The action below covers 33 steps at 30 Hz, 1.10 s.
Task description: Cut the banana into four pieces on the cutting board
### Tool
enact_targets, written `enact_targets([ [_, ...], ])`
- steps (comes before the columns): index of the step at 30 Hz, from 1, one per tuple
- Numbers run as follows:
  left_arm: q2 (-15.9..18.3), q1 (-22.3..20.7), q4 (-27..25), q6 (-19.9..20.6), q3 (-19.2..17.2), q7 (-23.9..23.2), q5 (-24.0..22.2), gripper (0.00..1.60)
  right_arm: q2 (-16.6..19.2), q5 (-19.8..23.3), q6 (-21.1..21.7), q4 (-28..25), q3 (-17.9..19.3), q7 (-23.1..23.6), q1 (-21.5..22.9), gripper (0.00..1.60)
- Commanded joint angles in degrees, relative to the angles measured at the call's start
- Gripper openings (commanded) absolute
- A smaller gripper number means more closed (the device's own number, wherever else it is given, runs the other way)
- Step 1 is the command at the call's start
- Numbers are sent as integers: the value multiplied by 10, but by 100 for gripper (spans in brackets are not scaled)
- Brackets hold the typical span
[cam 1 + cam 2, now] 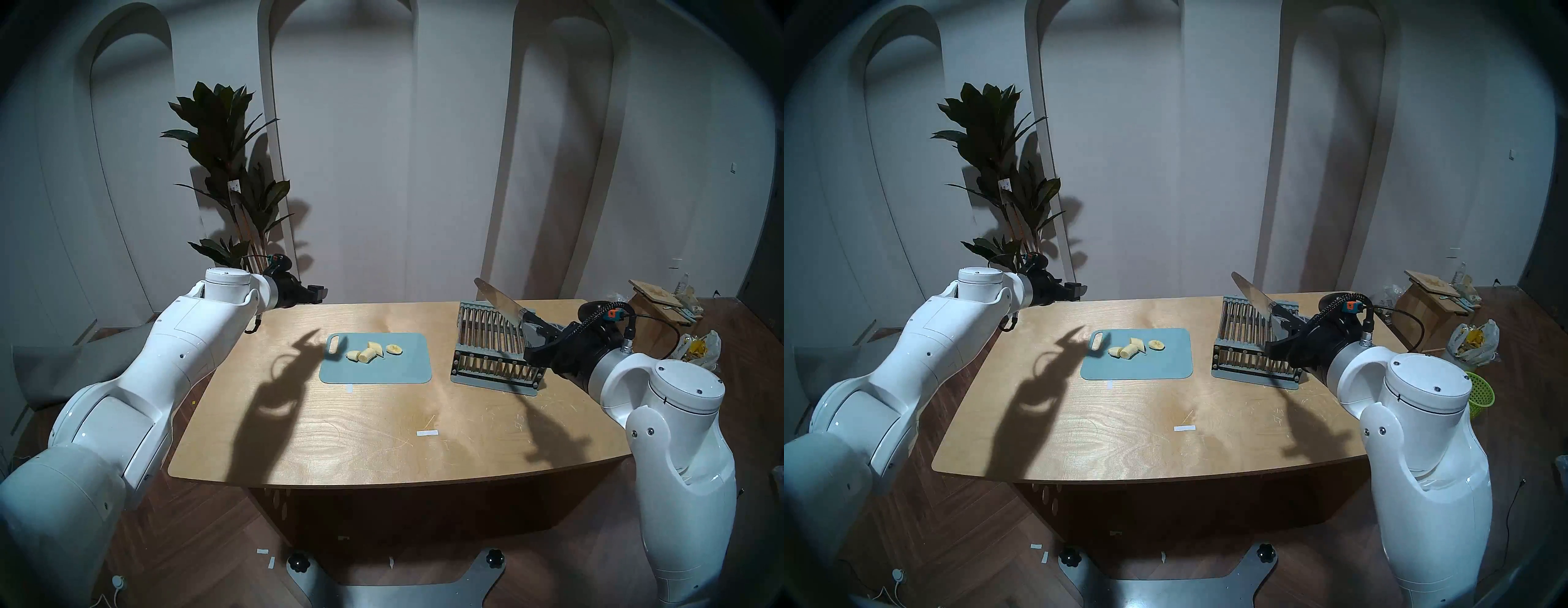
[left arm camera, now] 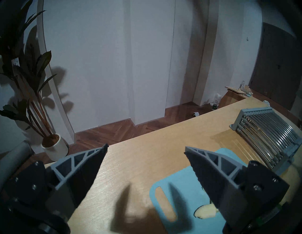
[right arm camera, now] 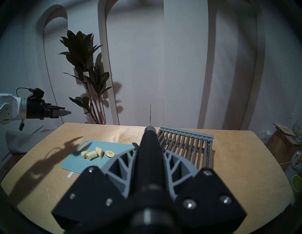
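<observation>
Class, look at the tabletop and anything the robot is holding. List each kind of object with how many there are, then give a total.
Banana pieces: 4
Cutting board: 1
Slatted rack: 1
Knife, held in the right gripper: 1
White tape strips on the table: 2
Total: 9

Matt pale wooden table (image 1: 382, 433), shiny metal-barred rack (image 1: 492, 339)
</observation>
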Motion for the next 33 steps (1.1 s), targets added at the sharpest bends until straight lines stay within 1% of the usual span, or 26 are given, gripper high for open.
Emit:
enact_targets([
  [1,26,40,-66,-3,-23,29,-12,160,-19,11,19,-26,14,-11,-13,0],
  [5,36,64,-99,-9,-34,53,-15,160,-27,18,34,-26,16,-19,-14,0],
  [6,41,72,-114,-11,-36,61,-14,160,-29,20,38,-26,17,-21,-14,0],
  [7,41,72,-112,-13,-39,63,-15,160,-29,18,40,-26,18,-24,-14,0],
  [8,45,81,-127,-17,-45,71,-18,160,-32,20,45,-26,21,-28,-14,0],
  [13,50,108,-159,-29,-60,97,-25,160,-40,24,58,-26,29,-41,-10,0],
  [16,55,129,-188,-34,-70,117,-29,160,-46,27,66,-25,33,-49,-4,0],
  [23,63,173,-246,-44,-90,166,-37,160,-60,38,66,12,35,-65,28,0],
  [24,61,175,-246,-47,-92,170,-38,160,-62,38,66,20,34,-69,34,0],
  [25,65,185,-262,-46,-95,180,-39,160,-65,41,66,28,33,-72,41,0],
  [26,65,185,-262,-46,-95,180,-39,160,-65,41,66,28,33,-72,41,0],
  [28,65,197,-278,-49,-101,197,-41,160,-72,46,66,55,29,-79,59,0],
  [31,68,215,-302,-49,-108,220,-43,160,-78,49,66,79,21,-86,77,0],
  [32,68,215,-302,-49,-108,220,-43,160,-78,49,66,79,21,-86,77,0],
  [33,69,228,-321,-48,-114,238,-45,160,-81,50,66,95,17,-93,91,0],
])
